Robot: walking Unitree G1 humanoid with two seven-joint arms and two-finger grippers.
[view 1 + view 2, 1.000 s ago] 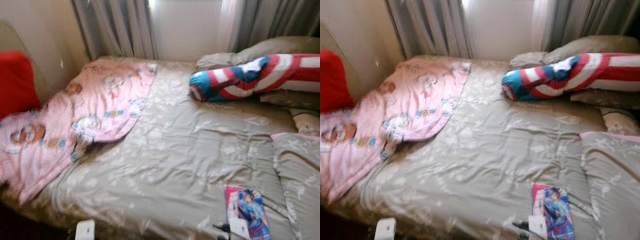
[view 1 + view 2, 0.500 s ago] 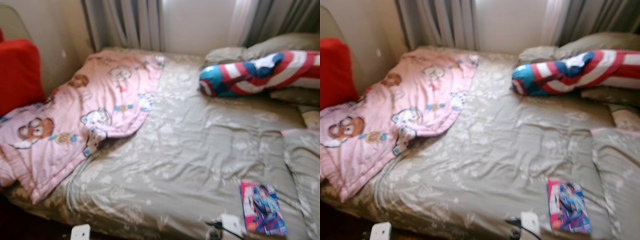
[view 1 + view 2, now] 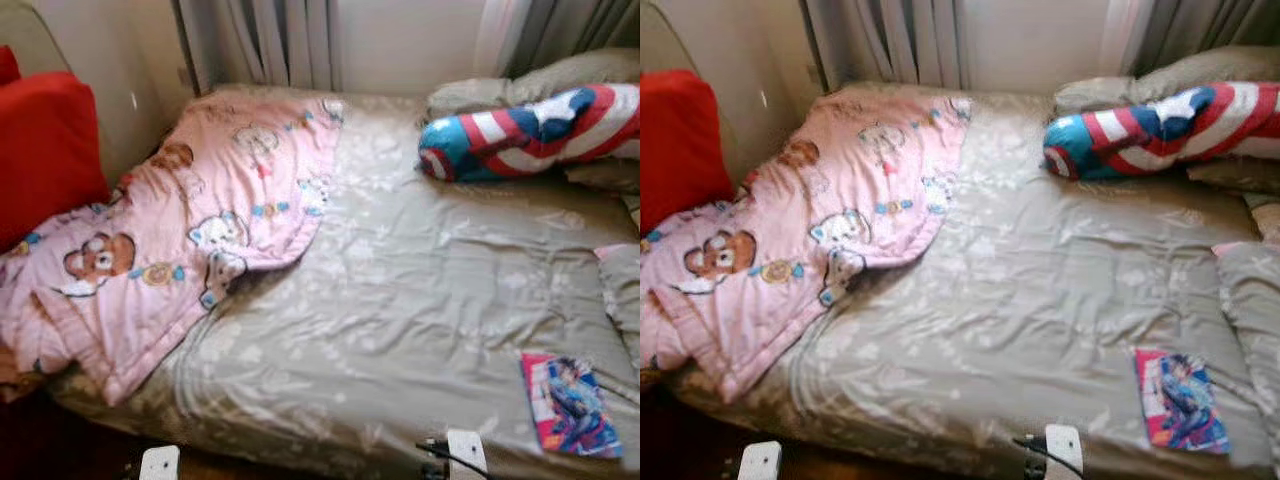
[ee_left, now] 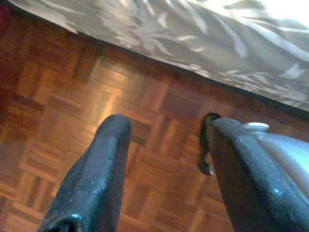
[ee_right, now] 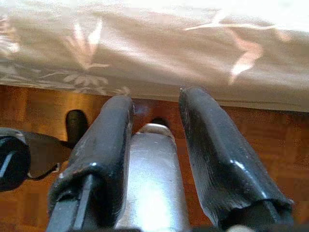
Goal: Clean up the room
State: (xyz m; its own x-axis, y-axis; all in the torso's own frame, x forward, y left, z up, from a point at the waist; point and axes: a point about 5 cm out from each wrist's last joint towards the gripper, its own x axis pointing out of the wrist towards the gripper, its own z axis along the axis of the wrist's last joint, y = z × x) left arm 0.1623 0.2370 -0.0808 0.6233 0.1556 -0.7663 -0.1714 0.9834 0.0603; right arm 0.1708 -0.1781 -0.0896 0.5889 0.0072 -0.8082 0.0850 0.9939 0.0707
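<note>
Magazine [image 3: 570, 404] flat on bed [image 3: 400, 300] at four o'clock, long axis toward twelve, nearer right gripper [image 5: 157, 145]; left gripper [image 4: 164, 169] likewise low, both spread, empty.

Left gripper [image 4: 166, 159]: two black fingers [image 4: 96, 179] spread apart, nothing between them. Beneath: wooden parquet floor [image 4: 72, 96]. Leaf-patterned grey bedcover [image 4: 203, 34] hangs at twelve to two o'clock.
</note>
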